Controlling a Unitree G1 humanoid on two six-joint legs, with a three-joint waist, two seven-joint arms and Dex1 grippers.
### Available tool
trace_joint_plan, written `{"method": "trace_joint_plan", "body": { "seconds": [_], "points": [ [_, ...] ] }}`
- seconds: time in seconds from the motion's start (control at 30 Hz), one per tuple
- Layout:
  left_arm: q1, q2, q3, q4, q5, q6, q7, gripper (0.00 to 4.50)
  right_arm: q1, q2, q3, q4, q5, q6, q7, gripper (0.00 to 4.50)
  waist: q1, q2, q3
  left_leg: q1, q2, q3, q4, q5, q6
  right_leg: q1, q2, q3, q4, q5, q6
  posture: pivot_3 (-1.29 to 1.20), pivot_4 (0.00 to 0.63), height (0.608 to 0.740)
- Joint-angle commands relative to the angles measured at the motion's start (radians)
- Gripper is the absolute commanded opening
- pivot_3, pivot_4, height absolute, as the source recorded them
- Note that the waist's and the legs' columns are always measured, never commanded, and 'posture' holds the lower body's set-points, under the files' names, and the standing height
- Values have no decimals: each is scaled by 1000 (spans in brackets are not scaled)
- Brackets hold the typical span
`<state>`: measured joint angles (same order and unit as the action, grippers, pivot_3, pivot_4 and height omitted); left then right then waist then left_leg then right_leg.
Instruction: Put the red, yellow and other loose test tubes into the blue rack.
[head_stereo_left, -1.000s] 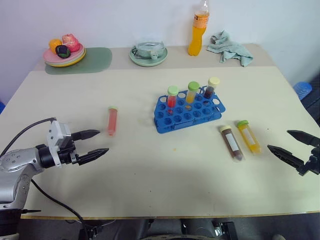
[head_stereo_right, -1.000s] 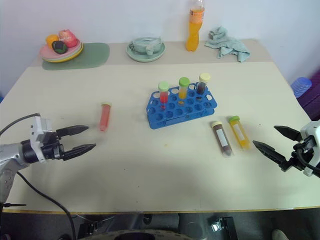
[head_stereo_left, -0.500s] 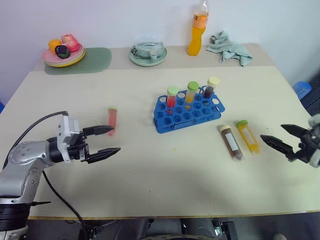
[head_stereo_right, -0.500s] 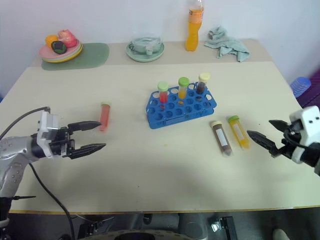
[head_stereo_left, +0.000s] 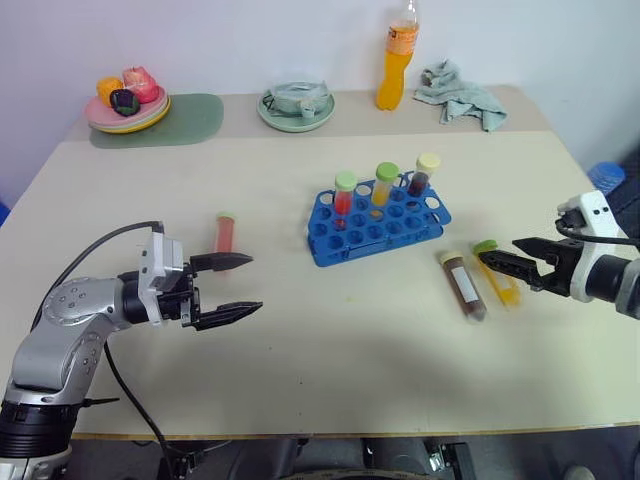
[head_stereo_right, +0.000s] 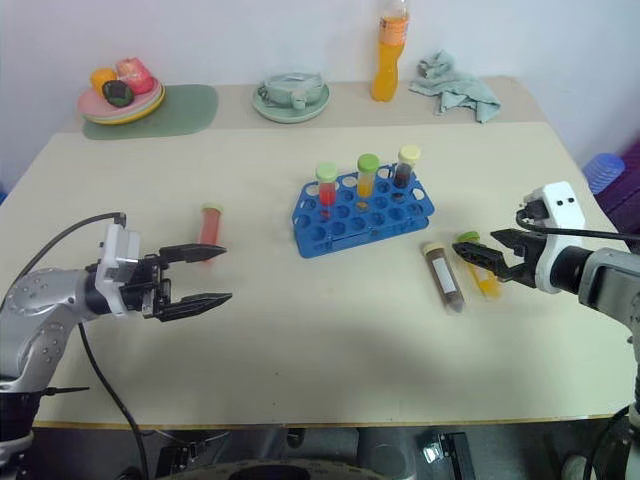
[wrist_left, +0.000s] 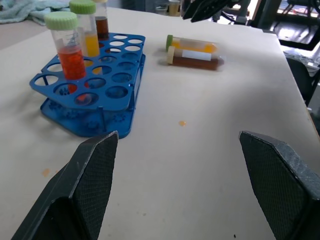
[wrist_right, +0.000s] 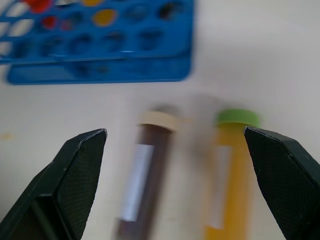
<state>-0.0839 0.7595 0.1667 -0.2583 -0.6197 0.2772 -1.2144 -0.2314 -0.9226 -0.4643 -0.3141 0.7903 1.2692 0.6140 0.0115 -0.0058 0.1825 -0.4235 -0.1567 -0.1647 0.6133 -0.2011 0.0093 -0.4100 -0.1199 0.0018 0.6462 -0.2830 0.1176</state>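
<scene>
The counter is a matt, smooth cream surface, and the rack on it is glossy blue plastic. The loose tubes, red, brown and yellow, look like clear smooth plastic with matt caps, the brown one with a white paper-like label. The fingers are black with a fine woven, carbon-like texture, the left arm's shell is smooth silvery grey, and the towel at the back is soft crumpled cloth.

Head eyes look down the table; both wrist views closely share the blue rack.
</scene>
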Motion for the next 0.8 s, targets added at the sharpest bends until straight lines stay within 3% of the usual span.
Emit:
{"method": "trace_joint_plan", "body": {
  "seconds": [0.03,0.33,0.8],
  "points": [
    [6,-2,3,-35,-1,-2,14,3930,-44,24,42,-33,37,57,-26,4500,0,0,0,0,0,0,0,0,0,0,0,0,0,0,0,0,150,740],
    [34,-3,2,-75,-11,23,42,3930,-84,65,138,-12,28,117,-51,4500,1,0,0,0,0,0,1,0,0,0,0,0,0,1,2,0,150,740],
    [87,2,29,-165,-20,61,109,3930,-174,56,344,112,-112,50,-49,4500,-1,0,0,0,0,0,1,0,0,0,0,0,0,2,2,0,150,740]
  ]
}}
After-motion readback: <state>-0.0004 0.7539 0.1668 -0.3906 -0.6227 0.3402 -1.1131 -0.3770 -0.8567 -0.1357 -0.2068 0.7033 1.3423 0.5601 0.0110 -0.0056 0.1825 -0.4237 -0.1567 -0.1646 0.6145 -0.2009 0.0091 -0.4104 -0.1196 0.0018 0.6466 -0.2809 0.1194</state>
